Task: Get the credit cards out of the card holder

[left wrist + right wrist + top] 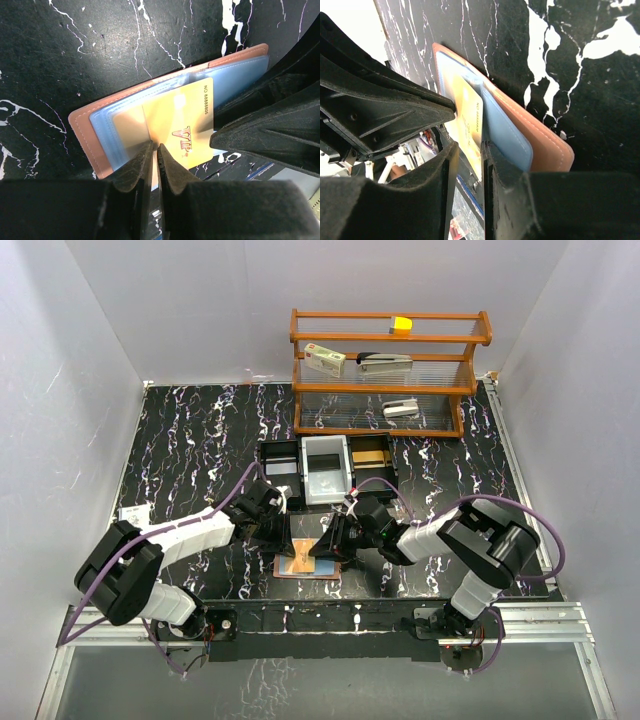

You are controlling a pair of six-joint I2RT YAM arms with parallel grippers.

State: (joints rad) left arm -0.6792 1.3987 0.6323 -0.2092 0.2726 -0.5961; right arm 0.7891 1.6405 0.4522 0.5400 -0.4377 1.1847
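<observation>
Reaching inward, left gripper (155,148) pinching yellow card (172,117)

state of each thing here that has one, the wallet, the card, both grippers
card holder, open, lying on the table
yellow vip card, partly slid out of the card holder
left gripper, nearly shut, tips at the card's near edge
right gripper, slightly open, one finger on either side of the card

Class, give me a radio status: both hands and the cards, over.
Left hand shut on yellow card. Right hand open, jaws astride same card. Card partly inside card holder. Nothing blocking.
</observation>
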